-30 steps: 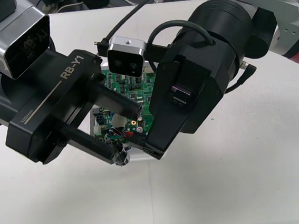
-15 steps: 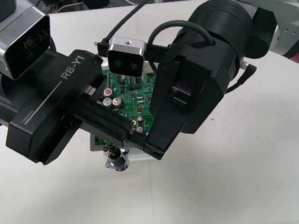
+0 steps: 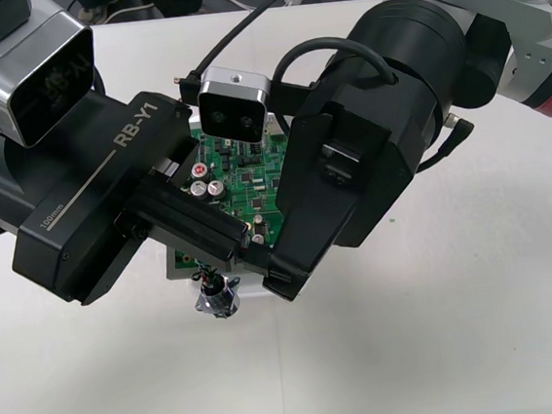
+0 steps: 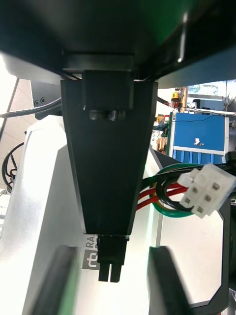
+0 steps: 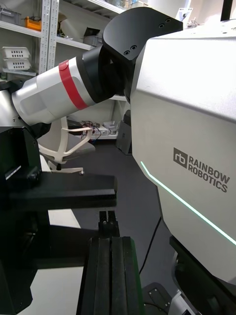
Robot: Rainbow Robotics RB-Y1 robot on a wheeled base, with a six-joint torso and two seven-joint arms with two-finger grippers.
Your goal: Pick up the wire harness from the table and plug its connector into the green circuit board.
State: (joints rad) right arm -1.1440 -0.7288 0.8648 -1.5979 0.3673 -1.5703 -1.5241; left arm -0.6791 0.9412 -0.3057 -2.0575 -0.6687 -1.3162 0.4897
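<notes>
While both arms crowd over the green circuit board (image 3: 244, 176) in the middle of the front view, the left tool (image 3: 244, 241) reaches in from the left edge and lies across the board's lower half, its two black fingers (image 5: 110, 275) pressed flat together. They pinch the wire harness (image 3: 210, 284): its thin wires (image 3: 204, 271) come out from under the fingers at the lower edge of the white base (image 3: 176, 266). The round metal socket (image 3: 218, 299) hangs just below that edge, well above the counter (image 3: 417, 350). The harness's plug is hidden beneath the tools, so whether it sits in the board cannot be told. The right tool (image 3: 273, 274) slants down from the upper right, its tip just right of the left tool's fingertips, at the base's lower edge. Its own fingers (image 4: 164, 280) stand apart with nothing between them, and ahead of them red, black and green wires loop beside a white six-hole connector (image 4: 201, 189).
</notes>
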